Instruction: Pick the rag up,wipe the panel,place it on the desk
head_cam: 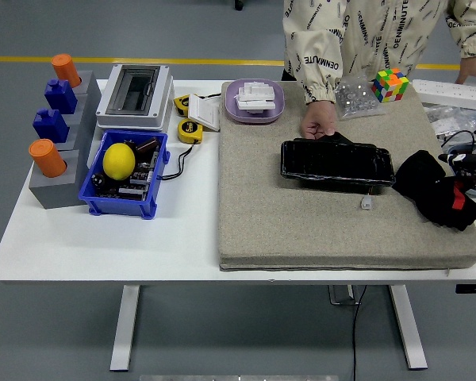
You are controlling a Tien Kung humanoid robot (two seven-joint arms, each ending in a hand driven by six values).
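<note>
- The black rag (438,190) is seen crumpled on the right part of the beige mat (301,222), just beside the right end of the black glossy panel (337,164); it is not yet lifted, so picking it up is judged to be the step in hand.
- Only a small part of the right hand (468,171) is seen at the right edge of the picture, close above the rag and near its red tag; whether its fingers are apart or together cannot be told.
- The left arm is not seen.
- The panel's far left corner is held down by the person's hand (320,121) from the far side of the table.
- For a good pick, the rag should probably be taken at its thick middle fold, so that enough cloth hangs free for wiping.
- The small white connector (366,204), lying near the panel's front edge, should be avoided during the wiping.
</note>
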